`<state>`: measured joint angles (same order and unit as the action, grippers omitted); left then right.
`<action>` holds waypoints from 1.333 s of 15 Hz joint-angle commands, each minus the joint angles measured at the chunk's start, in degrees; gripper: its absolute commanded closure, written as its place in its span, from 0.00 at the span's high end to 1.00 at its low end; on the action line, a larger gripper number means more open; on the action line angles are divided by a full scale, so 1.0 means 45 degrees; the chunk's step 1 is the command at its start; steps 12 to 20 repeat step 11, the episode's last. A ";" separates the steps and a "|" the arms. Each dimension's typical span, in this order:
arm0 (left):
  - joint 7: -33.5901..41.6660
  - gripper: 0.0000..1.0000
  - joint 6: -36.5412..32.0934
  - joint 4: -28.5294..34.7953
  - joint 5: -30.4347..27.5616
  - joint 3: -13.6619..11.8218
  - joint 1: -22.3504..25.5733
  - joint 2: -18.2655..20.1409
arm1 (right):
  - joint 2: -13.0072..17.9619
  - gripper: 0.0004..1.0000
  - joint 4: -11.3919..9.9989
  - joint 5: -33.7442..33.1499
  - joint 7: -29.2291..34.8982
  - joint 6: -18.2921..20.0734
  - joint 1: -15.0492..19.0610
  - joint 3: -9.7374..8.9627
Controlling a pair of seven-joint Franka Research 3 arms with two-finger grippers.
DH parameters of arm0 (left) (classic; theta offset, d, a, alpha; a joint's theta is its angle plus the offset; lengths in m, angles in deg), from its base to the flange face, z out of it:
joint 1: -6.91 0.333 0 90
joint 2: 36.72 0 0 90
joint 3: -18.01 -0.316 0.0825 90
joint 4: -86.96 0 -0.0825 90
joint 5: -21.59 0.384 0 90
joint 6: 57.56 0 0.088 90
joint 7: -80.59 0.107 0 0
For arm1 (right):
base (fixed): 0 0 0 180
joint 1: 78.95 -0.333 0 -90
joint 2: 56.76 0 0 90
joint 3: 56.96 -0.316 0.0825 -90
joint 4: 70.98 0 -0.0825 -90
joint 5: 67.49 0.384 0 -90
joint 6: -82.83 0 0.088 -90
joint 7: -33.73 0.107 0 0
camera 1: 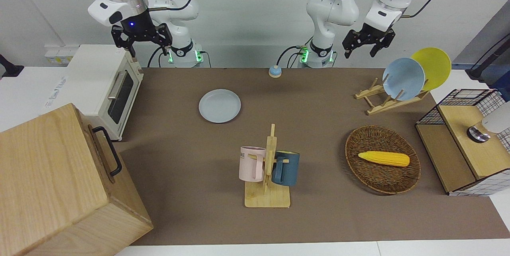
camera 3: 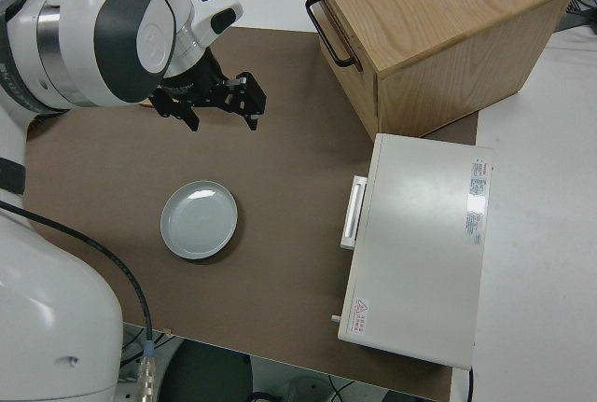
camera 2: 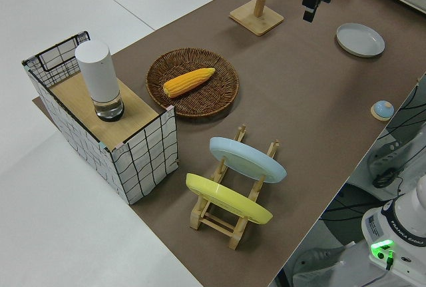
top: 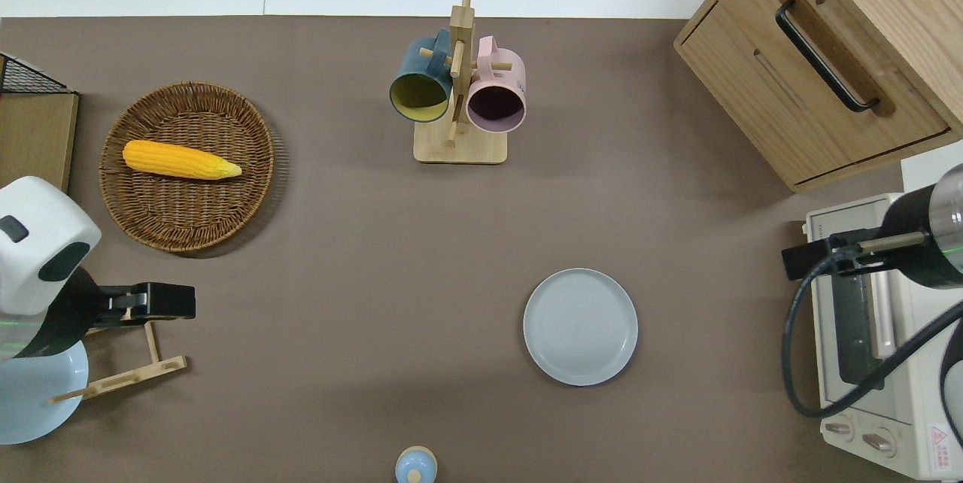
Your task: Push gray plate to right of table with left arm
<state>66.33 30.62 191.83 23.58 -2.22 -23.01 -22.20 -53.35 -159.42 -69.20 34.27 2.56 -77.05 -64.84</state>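
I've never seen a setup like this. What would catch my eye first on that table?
Probably the bright yellow corn cob lying in a round wicker basket toward the left arm's end of the table. Next, the pink mug and blue mug hanging on a wooden rack mid-table, and a gray plate lying flat alone, nearer to the robots than the rack.

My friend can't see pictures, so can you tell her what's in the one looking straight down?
A gray plate lies flat on the brown table, with no robot tool touching it. Farther from the robots stand a mug rack with two mugs and a wicker basket holding corn. A wooden cabinet and a white oven are at the right arm's end.
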 commanded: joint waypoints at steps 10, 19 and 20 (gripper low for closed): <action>0.0083 1.00 0.0093 -0.0529 0.0143 0.4886 0.5927 -0.0415 | 0.0121 1.00 0.0006 -0.0107 -0.0102 0.0183 0.0300 -0.0242; 0.0064 1.00 0.0093 -0.0529 0.0124 0.4866 0.6024 -0.0415 | 0.0121 1.00 0.0006 -0.0107 -0.0102 0.0183 0.0300 -0.0242; 0.0064 1.00 0.0093 -0.0529 0.0124 0.4866 0.6024 -0.0415 | 0.0121 1.00 0.0006 -0.0107 -0.0102 0.0183 0.0300 -0.0242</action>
